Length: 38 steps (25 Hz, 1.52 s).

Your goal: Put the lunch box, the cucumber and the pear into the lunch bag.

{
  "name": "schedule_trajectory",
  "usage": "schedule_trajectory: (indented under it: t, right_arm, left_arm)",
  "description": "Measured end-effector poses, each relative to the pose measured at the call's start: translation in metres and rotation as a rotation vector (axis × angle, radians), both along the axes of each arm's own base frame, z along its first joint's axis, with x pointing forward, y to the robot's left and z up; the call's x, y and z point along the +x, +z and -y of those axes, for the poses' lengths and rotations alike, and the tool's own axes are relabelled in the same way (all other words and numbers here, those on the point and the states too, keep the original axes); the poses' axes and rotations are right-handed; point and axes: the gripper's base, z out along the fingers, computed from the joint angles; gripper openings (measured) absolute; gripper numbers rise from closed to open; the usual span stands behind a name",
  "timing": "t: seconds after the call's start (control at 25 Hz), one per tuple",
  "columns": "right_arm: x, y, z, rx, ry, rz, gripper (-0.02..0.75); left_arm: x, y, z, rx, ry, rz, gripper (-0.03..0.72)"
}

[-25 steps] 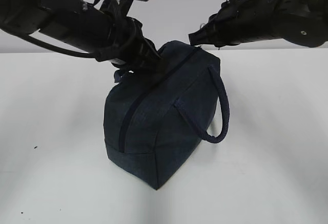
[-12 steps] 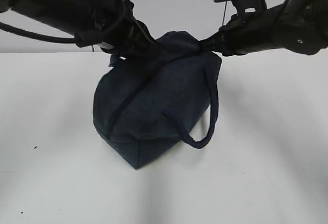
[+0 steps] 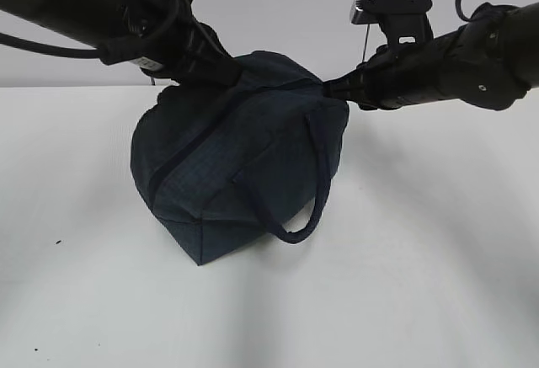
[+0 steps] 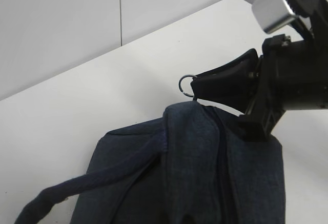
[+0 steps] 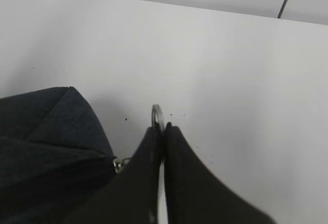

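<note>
We cannot see inside the lunch bag [image 3: 227,174]; its zipper looks closed, so any contents are hidden from us. The left end effector [image 3: 232,77] presses into the fabric near the middle of the bag's top, and its fingertips are buried there. In the left wrist view that end effector is out of frame, and the bag runs off the bottom edge. Both arms are cut off by the exterior view's edges.
</note>
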Motion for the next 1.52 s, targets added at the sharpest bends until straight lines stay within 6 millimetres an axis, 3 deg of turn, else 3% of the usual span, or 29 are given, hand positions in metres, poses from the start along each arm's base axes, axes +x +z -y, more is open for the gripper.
schedule_trajectory:
  t: [0.12,0.24,0.4,0.52,0.56,0.72,0.84,1.0,1.24,1.4,1.52]
  right_arm:
    - [0.000,0.000,0.000,0.010,-0.007,-0.003,0.006]
    - [-0.001,-0.002,0.006,-0.007,-0.033,-0.026,0.055]
    - [-0.003,0.005,0.013,-0.016,-0.059,-0.024,0.307]
    - [-0.006,0.016,0.014,-0.023,-0.056,-0.002,0.473]
    - [-0.007,0.018,0.013,-0.028,-0.056,-0.001,0.492]
    - [-0.017,0.037,0.008,-0.040,-0.049,0.023,0.523]
    - [-0.032,0.056,-0.008,-0.081,-0.001,0.047,0.526]
    - [-0.065,0.077,-0.035,-0.187,0.058,0.009,0.526]
    - [-0.114,0.090,-0.058,-0.232,0.132,-0.169,0.520]
    - [-0.140,0.096,-0.057,-0.234,0.181,-0.286,0.509]
    - [-0.159,0.101,-0.043,-0.284,0.192,-0.340,0.494]
  left_arm:
    - [0.000,0.000,0.000,-0.001,0.000,-0.001,-0.002]
    - [0.000,0.004,-0.002,-0.009,0.007,0.007,0.097]
    - [-0.001,0.008,-0.004,-0.017,0.015,0.017,0.302]
    - [-0.001,0.007,-0.004,-0.012,0.013,0.019,0.360]
    - [-0.001,0.007,-0.005,-0.001,0.007,0.018,0.365]
    - [-0.006,0.000,-0.009,0.077,-0.011,-0.053,0.372]
    - [-0.013,-0.009,-0.018,0.189,0.021,-0.172,0.372]
    - [-0.016,-0.013,-0.035,0.303,0.193,-0.269,0.352]
    - [-0.017,0.002,-0.056,0.357,0.392,-0.198,0.347]
    - [-0.034,0.018,-0.084,0.312,0.497,-0.160,0.344]
    - [-0.065,0.029,-0.106,0.286,0.529,-0.124,0.342]
